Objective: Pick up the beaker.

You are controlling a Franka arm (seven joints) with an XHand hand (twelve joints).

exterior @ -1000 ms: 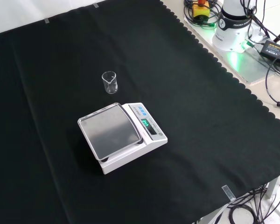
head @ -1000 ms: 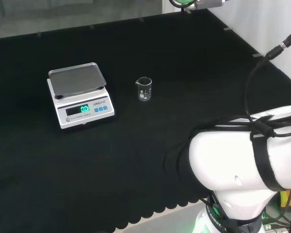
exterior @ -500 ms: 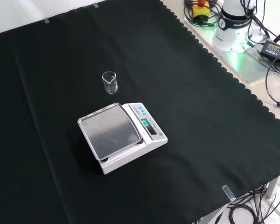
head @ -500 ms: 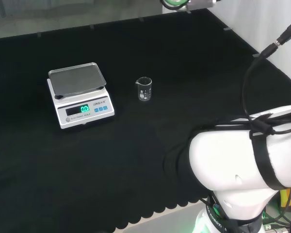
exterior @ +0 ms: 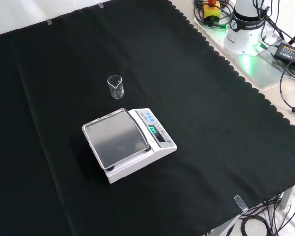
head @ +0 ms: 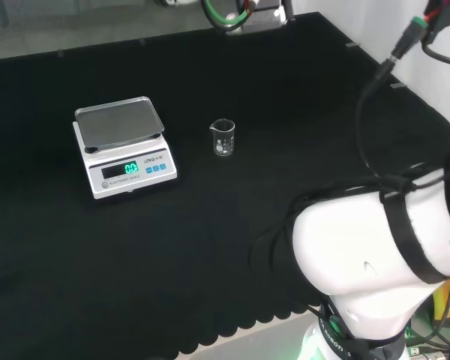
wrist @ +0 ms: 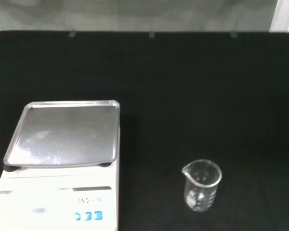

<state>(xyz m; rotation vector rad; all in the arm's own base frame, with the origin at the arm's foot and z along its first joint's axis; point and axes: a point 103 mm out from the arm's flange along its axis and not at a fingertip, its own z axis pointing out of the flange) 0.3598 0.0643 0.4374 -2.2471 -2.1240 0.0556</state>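
A small clear glass beaker [head: 223,138] stands upright on the black cloth of the tabletop [head: 285,90], a little above the middle of the head view; its spout points to the frame's left there, and it looks empty. Left of it in that view, apart from it, sits a white scale [head: 124,147] with a bare metal weighing pan and a lit green display; nothing lies on the pan. In the front view the beaker [exterior: 116,86] sits in the upper left part of the frame, with the scale [exterior: 128,143] just below it near the centre, the two close but not touching; the cloth's scalloped edge runs down the right side of that frame, and past it in the upper right corner stands the arm's base [exterior: 246,27] among cables. In the wrist view the beaker [wrist: 202,185] shows at the lower right and the scale [wrist: 62,163] at the lower left, side by side with a strip of cloth between them. The arm's white link [head: 375,251] fills the lower right of the head view. Whether the fingers are apart or together I cannot tell; nothing touches the beaker.
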